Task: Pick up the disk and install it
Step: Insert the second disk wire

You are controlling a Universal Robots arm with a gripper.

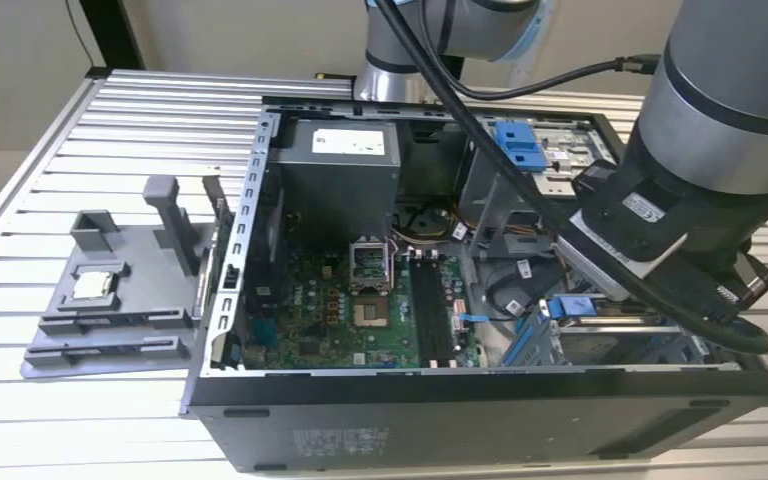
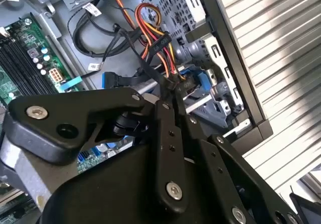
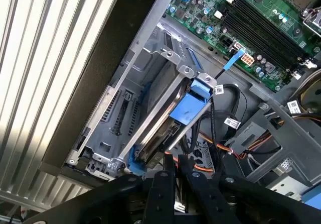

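The disk [image 3: 161, 117] is a silver-grey drive in a blue carrier rail. It lies tilted in the metal drive cage [image 3: 120, 108] at the corner of the open computer case. In the exterior view its blue rail end [image 1: 574, 307] peeks out beneath the arm's wrist [image 1: 678, 230]. My gripper [image 3: 176, 159] is shut, with its black fingertips [image 3: 168, 166] close together at the disk's near end, beside orange and red cables. In the second wrist view the gripper [image 2: 173, 96] meets the cable bundle [image 2: 155, 38] by a blue connector. Whether the tips touch the disk is hidden.
The case [image 1: 491, 400] lies open on a slatted metal table [image 1: 131, 120]. Inside it are the green motherboard [image 1: 357, 300], a power supply [image 1: 337, 160] and a blue latch [image 1: 520, 145]. A grey fixture [image 1: 104, 300] holding a small square chip [image 1: 91, 285] stands at the exterior view's left.
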